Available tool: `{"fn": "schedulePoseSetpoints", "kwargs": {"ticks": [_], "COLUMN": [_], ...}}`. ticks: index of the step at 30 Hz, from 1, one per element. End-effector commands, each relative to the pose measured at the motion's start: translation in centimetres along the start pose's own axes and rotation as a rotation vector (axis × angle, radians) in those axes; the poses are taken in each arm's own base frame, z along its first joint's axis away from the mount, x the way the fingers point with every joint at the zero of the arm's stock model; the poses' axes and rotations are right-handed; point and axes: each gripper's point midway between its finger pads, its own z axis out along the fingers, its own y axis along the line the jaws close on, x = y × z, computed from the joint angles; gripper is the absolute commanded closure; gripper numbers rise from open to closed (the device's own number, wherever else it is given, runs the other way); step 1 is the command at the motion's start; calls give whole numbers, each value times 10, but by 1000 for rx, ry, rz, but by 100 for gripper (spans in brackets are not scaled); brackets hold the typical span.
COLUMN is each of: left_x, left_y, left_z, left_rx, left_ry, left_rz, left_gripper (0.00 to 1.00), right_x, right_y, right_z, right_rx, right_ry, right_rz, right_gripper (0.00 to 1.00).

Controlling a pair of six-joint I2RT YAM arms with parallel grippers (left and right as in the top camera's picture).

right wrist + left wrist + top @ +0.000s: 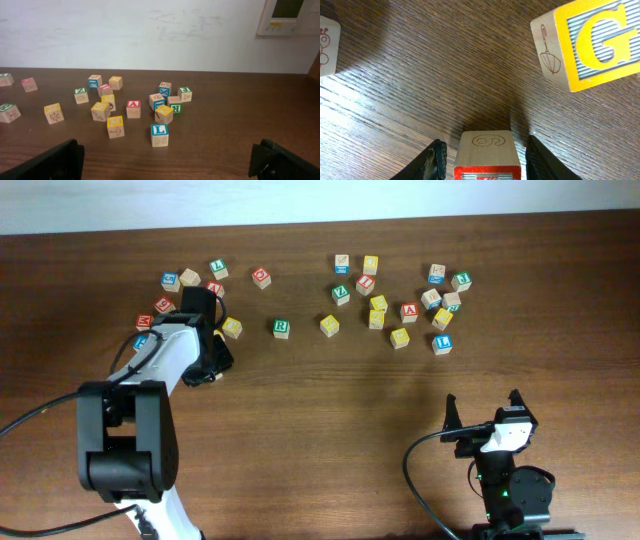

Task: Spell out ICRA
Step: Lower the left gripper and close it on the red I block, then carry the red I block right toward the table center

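Observation:
In the left wrist view a wooden cube with a red face [486, 152] stands between the fingers of my left gripper [486, 144]. A thin gap shows on each side, so the jaws are open around it. Its letter is cut off at the frame's bottom edge. From overhead the left gripper [210, 348] hangs low at the left cluster and hides that cube. The green R [281, 327] lies alone near the middle. A red A [409, 311] sits in the right cluster and shows as red A [133, 106] too. My right gripper [485, 408] rests open near the front edge. I cannot pick out the C.
A yellow G cube [592, 42] stands just ahead and right of the left fingers, and a cube with a drawing on its side is at the far left. Several other cubes are scattered along the table's back half. A blue L cube [159, 131] is nearest the right gripper.

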Motion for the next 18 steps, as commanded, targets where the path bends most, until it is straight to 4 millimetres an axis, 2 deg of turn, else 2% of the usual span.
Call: {"fn": "schedulePoseSetpoints", "kwargs": {"ticks": [1,7,9,15,18], "left_x": [1,2,3,6,2], "left_y": [4,5,5,7,7], "left_z": [5,5,5,4,-12], "left_rx": [-20,-24,-26,-33,-38], "left_ry": [4,11,14,25,35], "left_rz": [9,10,11,13,14], "left_gripper": [62,68,76,75,76], "right_x": [3,3,3,3,3], "right_y": [-3,-3,-3,-3,-3], "right_z": [0,0,0,0,0], "right_rx": [15,15,15,15,15], "right_ry": [7,7,7,7,7], "right_rz": [-2,-2,-2,-2,-2], "right_gripper": [2,2,2,2,2]}}
